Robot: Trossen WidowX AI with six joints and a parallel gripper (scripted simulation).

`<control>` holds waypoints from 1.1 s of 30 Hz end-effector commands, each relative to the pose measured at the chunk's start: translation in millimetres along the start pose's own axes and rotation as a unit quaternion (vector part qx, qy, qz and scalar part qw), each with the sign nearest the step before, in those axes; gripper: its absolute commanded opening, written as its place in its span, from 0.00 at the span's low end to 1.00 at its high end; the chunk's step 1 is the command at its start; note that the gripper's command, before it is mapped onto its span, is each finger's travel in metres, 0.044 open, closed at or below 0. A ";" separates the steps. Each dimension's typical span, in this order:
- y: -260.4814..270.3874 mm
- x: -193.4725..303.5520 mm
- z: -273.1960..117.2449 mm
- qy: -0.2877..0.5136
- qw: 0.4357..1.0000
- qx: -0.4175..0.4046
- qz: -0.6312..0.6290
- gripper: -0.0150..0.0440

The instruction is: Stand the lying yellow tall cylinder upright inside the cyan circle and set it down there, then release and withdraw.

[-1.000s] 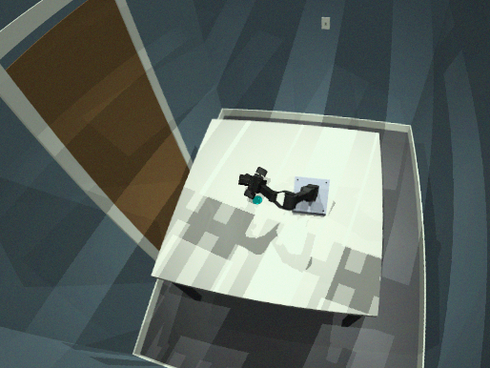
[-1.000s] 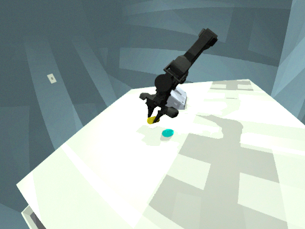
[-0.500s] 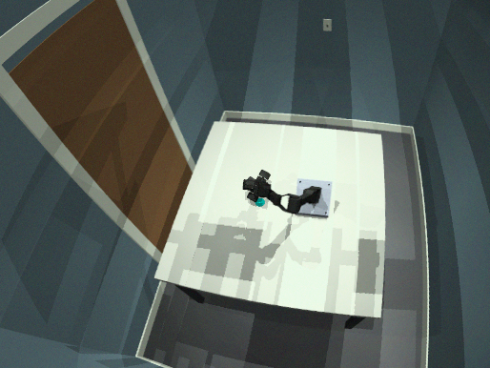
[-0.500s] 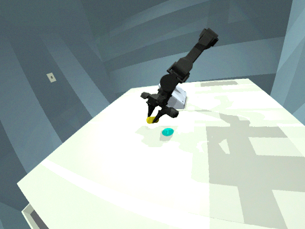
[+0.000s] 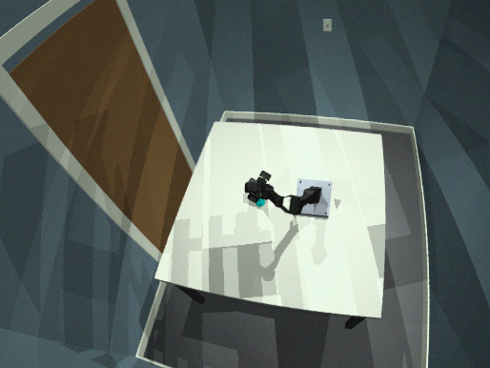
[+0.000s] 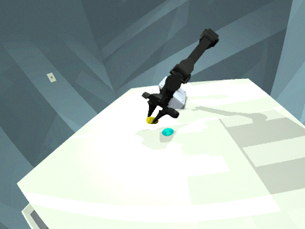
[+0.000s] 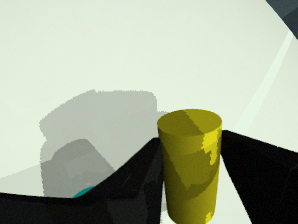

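Observation:
The yellow tall cylinder is held between the two fingertips of my gripper. In the exterior view its long axis looks close to level, not upright, and it appears off the table. The gripper is shut on it. The cyan circle lies flat on the table, to the right of and nearer than the cylinder in the exterior view. In the wrist view only a sliver of the cyan circle shows past the left finger. The arm hides the cylinder in the top view.
The arm's base plate is fixed on the white table. The table's left edge is beyond the gripper in the top view. Shadows of the arm fall across the table.

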State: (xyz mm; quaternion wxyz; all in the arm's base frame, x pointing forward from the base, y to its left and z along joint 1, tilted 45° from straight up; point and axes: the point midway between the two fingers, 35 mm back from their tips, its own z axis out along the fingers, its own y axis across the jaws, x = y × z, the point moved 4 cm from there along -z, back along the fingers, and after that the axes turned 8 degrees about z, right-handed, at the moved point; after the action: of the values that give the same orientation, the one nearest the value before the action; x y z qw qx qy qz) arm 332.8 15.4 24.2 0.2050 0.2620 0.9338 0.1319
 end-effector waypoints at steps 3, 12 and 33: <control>1.4 0.8 -2.6 -0.021 1.000 -0.001 0.005 0.43; 2.6 3.1 -4.0 -0.051 0.999 -0.004 0.012 0.43; 5.2 8.7 -10.2 -0.120 0.992 -0.018 0.032 0.43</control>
State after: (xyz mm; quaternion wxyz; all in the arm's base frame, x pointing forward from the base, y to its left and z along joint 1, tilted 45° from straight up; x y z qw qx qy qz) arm 324.7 22.6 29.4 0.3051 0.2972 0.8965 0.1218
